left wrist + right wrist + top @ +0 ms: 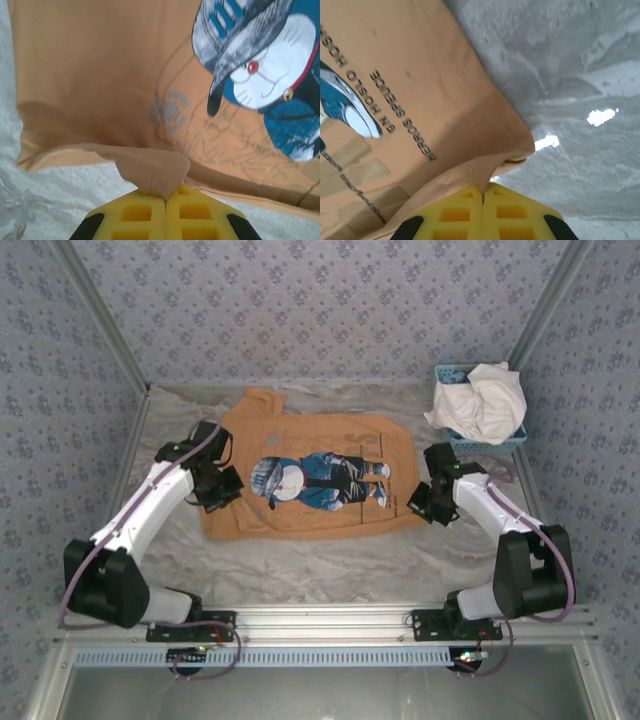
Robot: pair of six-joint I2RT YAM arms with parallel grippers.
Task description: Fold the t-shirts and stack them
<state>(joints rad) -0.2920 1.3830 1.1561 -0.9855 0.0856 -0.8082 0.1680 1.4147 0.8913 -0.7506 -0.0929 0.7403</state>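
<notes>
I see tan-orange t-shirt (pixel 320 435) flat, long axis left-right, figure's head left, hem right. Left gripper (pixel 165 197) and right gripper (pixel 483 190) both pinch its near edge.

tan-orange t-shirt (pixel 420 75) | black print: "HOSI-TO", "SPRUCE" | other letters unclear

Flower-patterned blue-grey walls (pixel 330 300) enclose the counter (pixel 320 565) left, far and right. Its marbled grey-white top shows bright glare (pixel 600 116). A metal rail (pixel 330 620) lines its near edge.
</notes>
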